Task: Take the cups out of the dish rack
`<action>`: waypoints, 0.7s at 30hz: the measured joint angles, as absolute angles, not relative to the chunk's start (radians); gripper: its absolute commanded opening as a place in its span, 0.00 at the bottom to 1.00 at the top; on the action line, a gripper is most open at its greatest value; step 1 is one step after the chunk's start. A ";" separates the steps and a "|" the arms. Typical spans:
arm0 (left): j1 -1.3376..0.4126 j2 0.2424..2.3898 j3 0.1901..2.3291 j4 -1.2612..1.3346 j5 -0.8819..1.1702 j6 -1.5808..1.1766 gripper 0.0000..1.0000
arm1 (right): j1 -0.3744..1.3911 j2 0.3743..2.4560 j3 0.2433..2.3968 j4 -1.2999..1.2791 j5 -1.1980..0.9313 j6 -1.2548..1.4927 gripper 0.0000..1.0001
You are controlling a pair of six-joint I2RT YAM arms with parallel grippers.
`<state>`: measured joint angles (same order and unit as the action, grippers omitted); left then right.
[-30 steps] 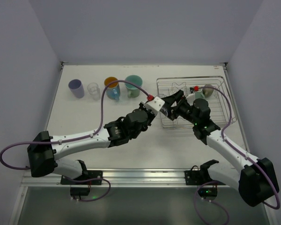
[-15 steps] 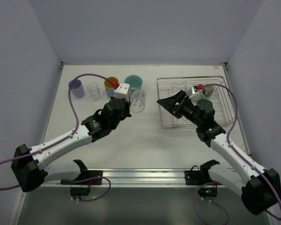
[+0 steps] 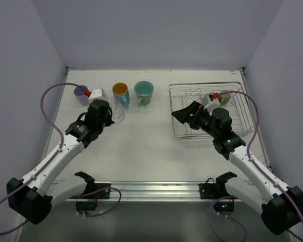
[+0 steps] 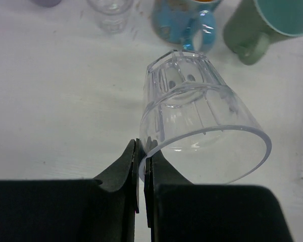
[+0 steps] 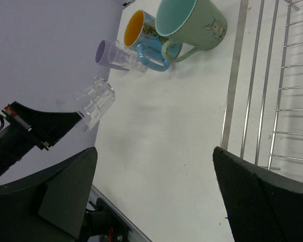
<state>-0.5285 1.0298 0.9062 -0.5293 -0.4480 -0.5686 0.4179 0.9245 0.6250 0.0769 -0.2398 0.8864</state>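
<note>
The left gripper (image 4: 143,151) is pinched tight on the rim of a clear cup (image 4: 202,116), one finger inside the mouth and one outside. This cup is tilted, with its mouth toward the gripper and its base toward the far edge of the table (image 3: 141,146), over the left half; whether it touches the surface cannot be told. The right gripper (image 3: 184,112) has its jaws spread wide with nothing between them and hangs over the left side of the dish rack (image 3: 192,84). Beyond the held cup, four cups stand upright in a row along the far edge. A lavender cup (image 5: 103,52) is closest to the far left corner and a small clear glass (image 4: 111,10) is just beside it. Next come a blue mug with orange inside (image 3: 120,93) and a pale green mug with teal inside (image 3: 143,92). The rack sits toward the far right corner, and an olive-brown cup (image 3: 224,97) in its far part is partly hidden behind the right wrist
</note>
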 measured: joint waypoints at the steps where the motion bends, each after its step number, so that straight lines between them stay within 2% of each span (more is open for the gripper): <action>1: -0.476 1.028 0.900 -0.546 -0.419 -0.578 0.00 | 0.418 0.916 0.626 0.065 -0.231 0.875 0.99; 12: 0.054 1.136 0.828 -0.593 -0.039 -0.609 0.00 | 0.418 0.895 0.643 0.004 -0.218 0.803 0.99; 21: 0.152 1.246 0.840 -0.635 0.081 -0.622 0.00 | 0.418 0.877 0.645 -0.018 -0.218 0.784 0.99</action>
